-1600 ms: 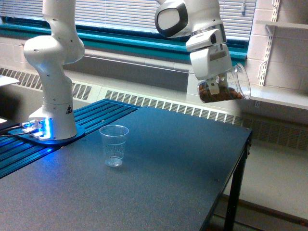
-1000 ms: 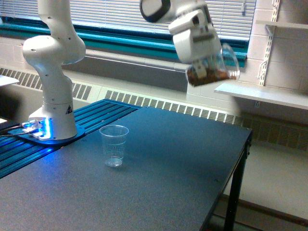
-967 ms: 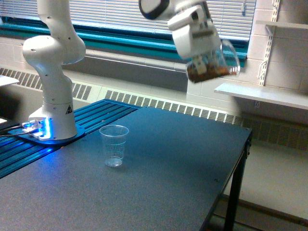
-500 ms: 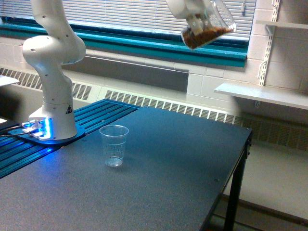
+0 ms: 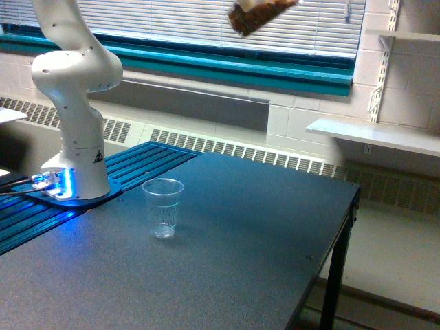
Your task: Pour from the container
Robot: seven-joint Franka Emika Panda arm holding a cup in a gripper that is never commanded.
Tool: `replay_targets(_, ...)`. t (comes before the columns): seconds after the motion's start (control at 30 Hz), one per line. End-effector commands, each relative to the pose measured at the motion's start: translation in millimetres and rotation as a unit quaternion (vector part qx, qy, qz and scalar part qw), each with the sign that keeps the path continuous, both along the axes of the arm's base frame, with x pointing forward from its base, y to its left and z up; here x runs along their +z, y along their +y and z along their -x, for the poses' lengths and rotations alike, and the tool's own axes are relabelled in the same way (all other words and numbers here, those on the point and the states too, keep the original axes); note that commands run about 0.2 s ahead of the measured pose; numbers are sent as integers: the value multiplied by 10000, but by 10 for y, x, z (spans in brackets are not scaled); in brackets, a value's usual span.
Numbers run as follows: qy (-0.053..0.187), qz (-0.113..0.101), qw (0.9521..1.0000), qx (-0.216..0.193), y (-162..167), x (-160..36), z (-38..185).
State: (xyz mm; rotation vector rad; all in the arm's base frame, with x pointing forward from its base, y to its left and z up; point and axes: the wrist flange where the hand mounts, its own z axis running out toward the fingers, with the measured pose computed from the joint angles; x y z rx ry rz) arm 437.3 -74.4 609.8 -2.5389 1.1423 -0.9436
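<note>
Up goes the container point(image 5: 256, 15), nearly off the top edge; gripper out of view, grip unknowable. Small cup point(image 5: 163, 207) empty, pouring not begun.

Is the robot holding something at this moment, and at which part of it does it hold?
Only the bottom of a tilted clear container with brown contents shows at the top edge. The gripper is out of view, so the place of the hold cannot be told.

We've got a dark speckled table point(image 5: 227, 275) here, with a small clear ribbed cup point(image 5: 163, 207) standing upright on it, empty. The white robot base point(image 5: 74, 168) sits at the cup's 10 o'clock, on blue slats point(image 5: 148, 159).
</note>
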Motion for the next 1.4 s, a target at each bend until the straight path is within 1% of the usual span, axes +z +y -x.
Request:
replay_targets(0.03, -104, 45, 9999, -103, -77, 90, 291)
replay_targets(0.23, -288, 78, 9995, -143, -83, 183, 573)
replay_targets(0.5, 17, -36, 9999, -153, -122, -154, 599)
replay_targets(0.67, 240, -61, 9996, -160, -131, -393, 599)
replay_targets(0.8, 348, -110, 9992, -147, -137, -524, 607)
replay_targets(1.0, 501, -84, 9986, -150, -136, -661, 618)
replay_targets(1.03, 571, -45, 9983, -126, -116, -702, 629)
replay_targets(1.23, 683, 29, 9976, -93, -77, -738, 683)
replay_targets(1.4, 839, 94, 9964, -86, -59, -792, 786)
